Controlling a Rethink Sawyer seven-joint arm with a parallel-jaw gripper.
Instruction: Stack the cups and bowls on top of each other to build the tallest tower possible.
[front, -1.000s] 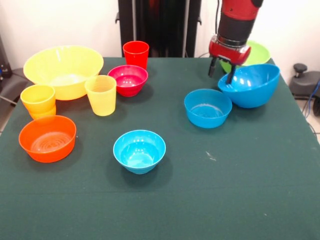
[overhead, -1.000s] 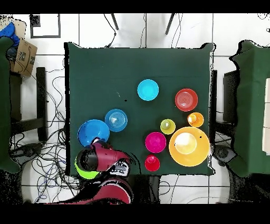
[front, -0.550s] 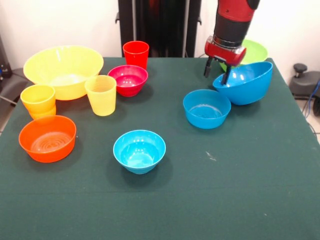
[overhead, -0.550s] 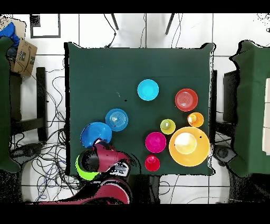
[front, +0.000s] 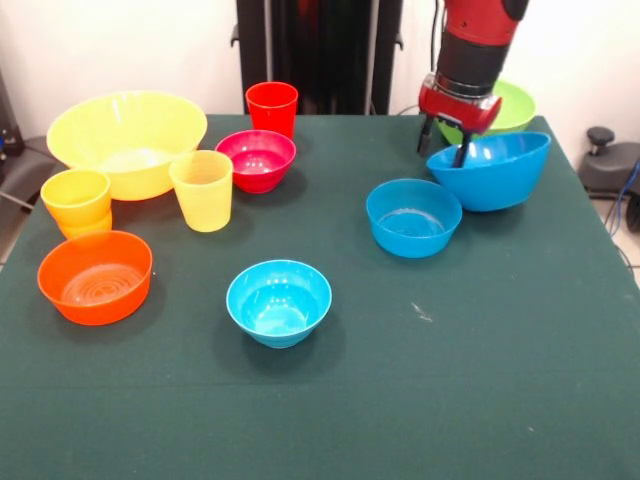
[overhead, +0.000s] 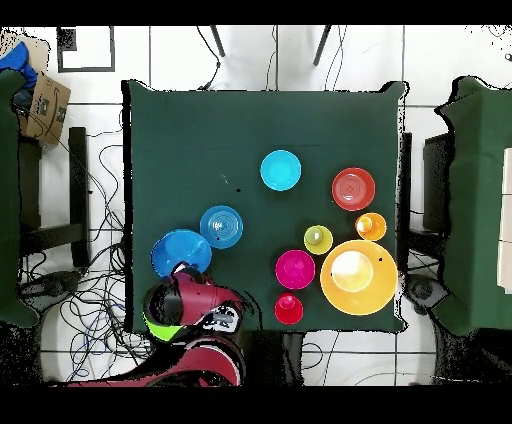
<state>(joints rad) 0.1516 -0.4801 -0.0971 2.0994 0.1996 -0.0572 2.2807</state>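
Gripper (front: 448, 150) fingers straddle the far-left rim of the large blue bowl (front: 495, 172), one dark finger outside the wall and one inside, not closed on the rim. That bowl sits tilted, its right side raised, at about 2 o'clock on the green surface (front: 480, 380) in the front view, and whether its base touches the cloth cannot be told. Behind it, partly hidden by the red arm, is the lime green bowl (front: 512, 103) at the far right corner.

Just beside the large blue bowl, toward 8 o'clock from it, stands a mid-blue bowl (front: 413, 216), with the two touching. A light-blue bowl (front: 278, 301) sits alone near the centre, well apart from both.

The rest cluster toward 10 o'clock: the large yellow bowl (front: 127, 142) farthest left, a yellow cup (front: 202, 190) just beside its right rim, two nested orange-yellow cups (front: 76, 202) in front of it, and a shallow orange bowl (front: 95, 276) nearest the camera at 9 o'clock. A magenta bowl (front: 256, 159) sits right of the yellow cup, with the red cup (front: 272, 108) just behind it at 11 o'clock.

Apart from the orange-yellow cups, nothing is nested or stacked.

From overhead, the arm covers most of the lime green bowl (overhead: 153, 326), and the large blue bowl (overhead: 179, 252) lies at about 8 o'clock of the surface.
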